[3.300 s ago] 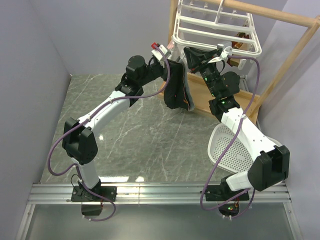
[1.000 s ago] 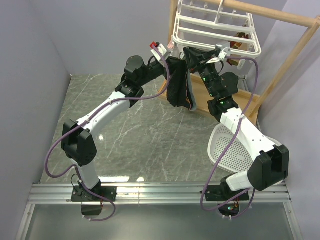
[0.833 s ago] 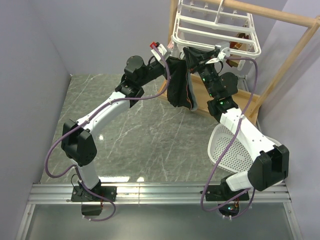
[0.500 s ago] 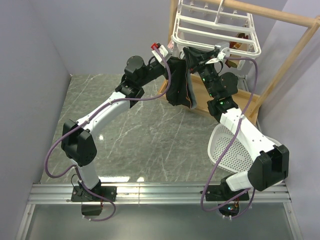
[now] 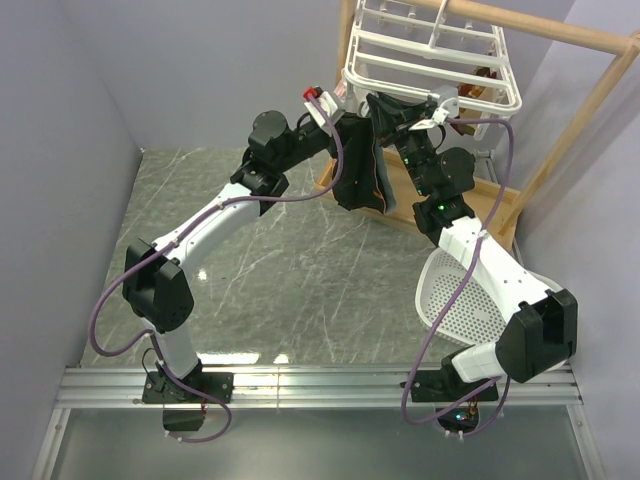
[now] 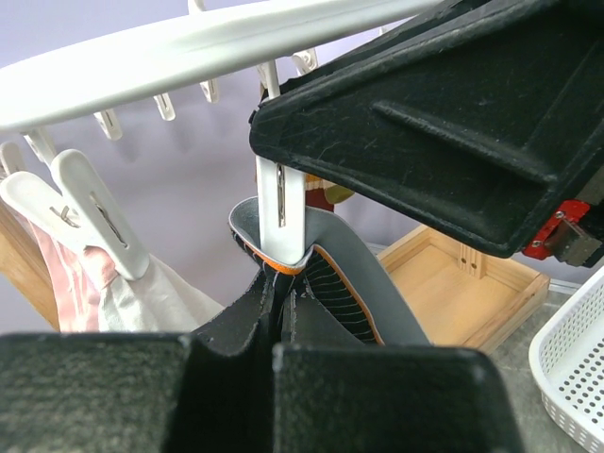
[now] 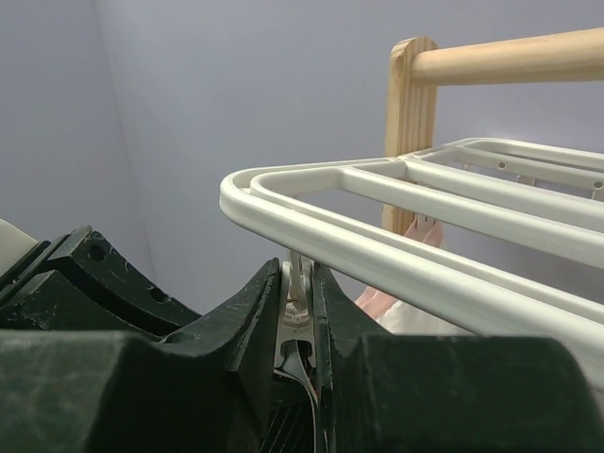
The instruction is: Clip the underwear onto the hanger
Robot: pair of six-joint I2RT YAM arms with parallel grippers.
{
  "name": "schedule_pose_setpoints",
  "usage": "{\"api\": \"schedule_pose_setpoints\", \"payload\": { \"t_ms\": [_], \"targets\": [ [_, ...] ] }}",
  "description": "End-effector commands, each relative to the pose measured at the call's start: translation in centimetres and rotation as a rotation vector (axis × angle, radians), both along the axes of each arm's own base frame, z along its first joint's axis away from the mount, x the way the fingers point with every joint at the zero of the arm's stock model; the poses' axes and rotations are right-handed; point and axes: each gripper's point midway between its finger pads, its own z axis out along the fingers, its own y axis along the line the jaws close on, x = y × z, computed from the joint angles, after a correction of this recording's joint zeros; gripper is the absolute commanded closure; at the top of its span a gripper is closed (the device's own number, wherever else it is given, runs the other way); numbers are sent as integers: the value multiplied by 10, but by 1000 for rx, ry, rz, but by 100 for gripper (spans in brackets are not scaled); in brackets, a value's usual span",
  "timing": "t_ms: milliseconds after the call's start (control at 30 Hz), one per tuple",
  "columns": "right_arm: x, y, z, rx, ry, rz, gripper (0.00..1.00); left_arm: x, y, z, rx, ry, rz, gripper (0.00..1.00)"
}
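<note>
So the left pincer [image 6: 280, 311] is clamped tight on the underwear [image 6: 332, 291], holding its waistband up at a clip [image 6: 280, 203] under the hanger [image 6: 189, 47]. The right pincer [image 7: 298, 311] is squeezing that clip, jaws barely apart.

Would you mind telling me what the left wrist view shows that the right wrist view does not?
Only the left wrist view: the underwear with orange trim pinched in the left gripper, the wooden tray, the basket. Only the right wrist view: how the right gripper squeezes a clip from both sides. Both: the white rack, the wooden post, a pink-white cloth and that clip.
</note>
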Motion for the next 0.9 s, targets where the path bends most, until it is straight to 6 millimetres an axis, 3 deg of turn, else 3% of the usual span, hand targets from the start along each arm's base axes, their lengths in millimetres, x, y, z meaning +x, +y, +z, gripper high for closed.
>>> {"api": "schedule_pose_setpoints", "payload": {
  "t_ms": [0, 167, 367, 500, 867],
  "targets": [
    [6, -3, -8, -18, -1, -36, 100, -39, 13, 87, -120, -194, -44, 100],
    [7, -2, -9, -21, 7, -32, 100, -39, 15, 92, -127, -203, -40, 100],
    [8, -1, -8, -12, 26, -24, 73, -38, 14, 91, -128, -204, -38, 100],
    [7, 0, -7, -8, 28, -18, 61, -36, 15, 92, -129, -204, -30, 100],
    [0, 1, -1, 2, 11, 8, 48, -35, 15, 98, -145, -207, -25, 100]
  ]
}}
